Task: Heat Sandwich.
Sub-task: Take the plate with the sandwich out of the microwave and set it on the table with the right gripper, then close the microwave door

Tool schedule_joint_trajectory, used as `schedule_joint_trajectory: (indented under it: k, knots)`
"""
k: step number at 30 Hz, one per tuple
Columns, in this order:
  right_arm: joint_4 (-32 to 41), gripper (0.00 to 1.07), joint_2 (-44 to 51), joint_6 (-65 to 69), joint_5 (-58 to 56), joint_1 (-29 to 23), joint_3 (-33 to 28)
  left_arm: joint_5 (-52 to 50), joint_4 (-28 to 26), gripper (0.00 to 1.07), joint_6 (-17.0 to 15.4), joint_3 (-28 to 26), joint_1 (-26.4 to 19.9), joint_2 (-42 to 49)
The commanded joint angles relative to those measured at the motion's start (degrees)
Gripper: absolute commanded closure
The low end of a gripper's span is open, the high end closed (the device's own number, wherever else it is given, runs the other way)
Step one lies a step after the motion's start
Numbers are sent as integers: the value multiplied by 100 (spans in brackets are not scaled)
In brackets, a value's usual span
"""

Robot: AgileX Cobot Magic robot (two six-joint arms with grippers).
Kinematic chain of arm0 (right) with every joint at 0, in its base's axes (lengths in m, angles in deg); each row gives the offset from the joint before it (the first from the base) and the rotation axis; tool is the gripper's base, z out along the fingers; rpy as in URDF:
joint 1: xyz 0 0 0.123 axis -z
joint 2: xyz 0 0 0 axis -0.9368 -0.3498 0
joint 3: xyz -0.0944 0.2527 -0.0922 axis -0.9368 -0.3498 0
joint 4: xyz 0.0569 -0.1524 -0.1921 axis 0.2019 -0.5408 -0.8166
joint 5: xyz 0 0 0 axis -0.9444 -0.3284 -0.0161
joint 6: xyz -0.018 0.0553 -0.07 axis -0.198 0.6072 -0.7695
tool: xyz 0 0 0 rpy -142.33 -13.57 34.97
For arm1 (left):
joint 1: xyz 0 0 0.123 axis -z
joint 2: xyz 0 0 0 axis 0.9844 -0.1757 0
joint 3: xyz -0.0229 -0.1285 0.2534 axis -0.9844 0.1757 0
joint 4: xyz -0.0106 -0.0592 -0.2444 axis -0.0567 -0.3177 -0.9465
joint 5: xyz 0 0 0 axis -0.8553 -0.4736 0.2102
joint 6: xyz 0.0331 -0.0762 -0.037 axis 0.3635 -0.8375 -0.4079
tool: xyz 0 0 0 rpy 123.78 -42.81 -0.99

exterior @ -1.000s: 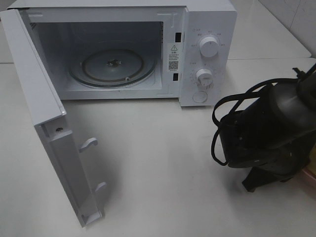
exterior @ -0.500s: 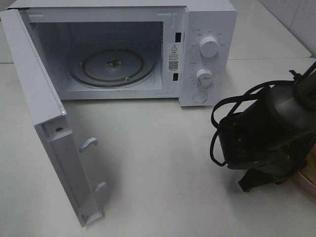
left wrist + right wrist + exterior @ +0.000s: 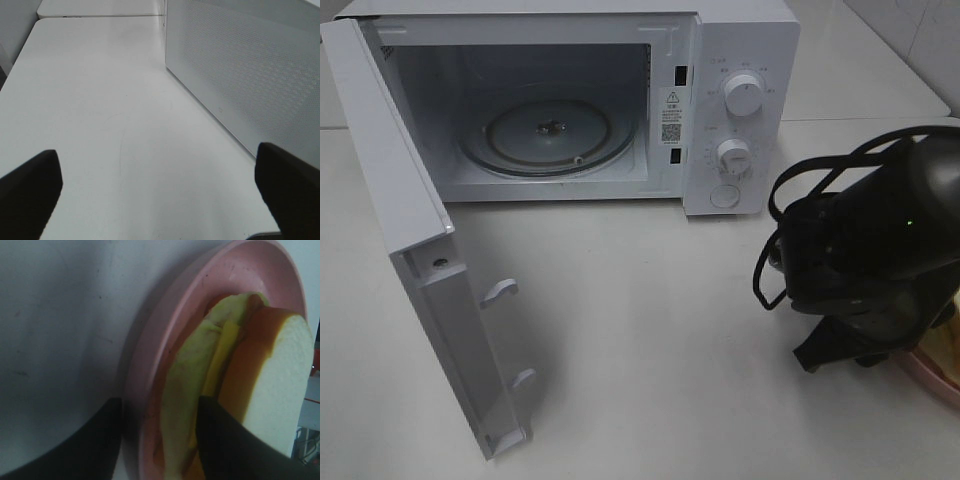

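From the high view, the right arm [image 3: 880, 250] has shifted since a second ago: its dark body sits a little farther toward the worktop's right edge and higher, and more of the pink plate [image 3: 932, 372] now shows beneath it at that edge. The microwave [image 3: 740, 100] stands at the back of the worktop [image 3: 650, 350], its door [image 3: 410, 250] swung wide toward the front left, unchanged. The cavity with its glass turntable [image 3: 545, 135] is unobstructed, and a broad bare stretch of worktop lies between the door and the arm.

In the left wrist view, the left claw [image 3: 160, 195] is spread wide, both fingers [image 3: 30, 185] dark at the frame's sides with nothing between them. It hovers over bare worktop just beside the microwave's perforated side (plenty of open surface ahead).

In the right wrist view, the sandwich [image 3: 235, 390] lies on the plate. The right claw [image 3: 160, 440] straddles the plate's rim, one finger [image 3: 225, 440] against the sandwich's filling, the other outside the rim; whether it pinches I cannot tell.
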Motion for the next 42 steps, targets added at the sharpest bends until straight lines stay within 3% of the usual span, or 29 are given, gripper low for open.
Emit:
schedule_joint_trajectory:
  k: [1, 12, 26, 32, 42]
  knots:
    - [103, 57, 395, -332, -57, 23, 29, -46, 6, 6, 6, 23, -23, 126]
    - [659, 33, 1753, -1140, 109, 23, 29, -46, 6, 6, 6, 23, -23, 126]
    - [1530, 31, 3380, -1805, 218, 23, 29, -46, 6, 6, 6, 23, -23, 126]
    - [2303, 31, 3988, -2630, 218, 23, 29, -46, 6, 6, 6, 23, -23, 126]
    - [4440, 31, 4727, -4939, 132, 11, 29, -46, 6, 6, 6, 23, -23, 126]
